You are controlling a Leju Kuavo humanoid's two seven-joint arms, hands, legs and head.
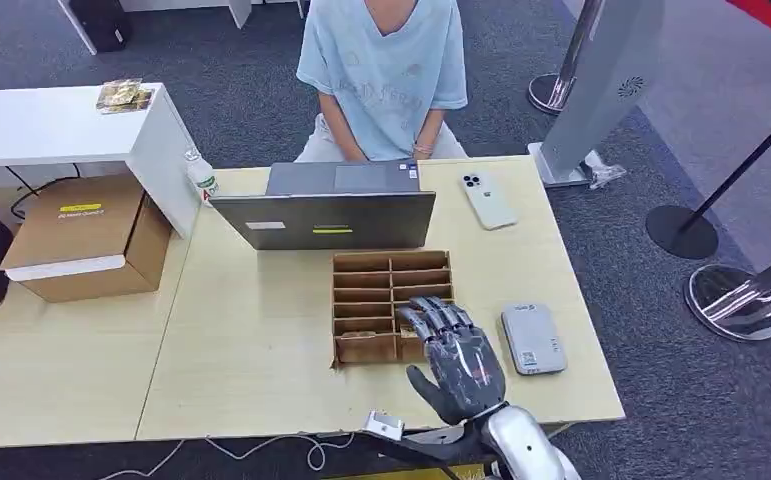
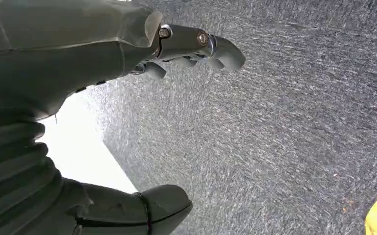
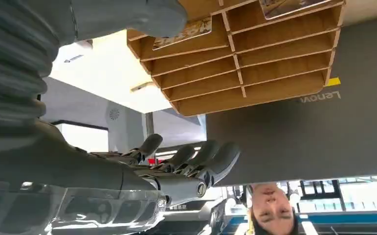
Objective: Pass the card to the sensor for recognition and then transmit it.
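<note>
A brown cardboard divider box point(image 1: 391, 290) sits mid-table in front of the laptop. In the right wrist view, its box point(image 3: 255, 63) holds a card point(image 3: 184, 29) in a near compartment and another card point(image 3: 289, 6) beside it. My right hand point(image 1: 456, 355) hovers over the box's near right corner, fingers point(image 3: 196, 159) stretched out and apart, holding nothing. The grey card sensor point(image 1: 533, 338) lies flat on the table just right of that hand. My left hand point(image 2: 78, 63) hangs over grey carpet with its fingers point(image 2: 215, 46) apart and nothing in them.
A person sits behind the open laptop point(image 1: 331, 205) at the far side. A white phone point(image 1: 488, 200) lies at the far right. A cardboard carton point(image 1: 86, 235) and a bottle point(image 1: 201, 178) stand on the left. A small white device point(image 1: 385, 425) and cables hang at the near edge.
</note>
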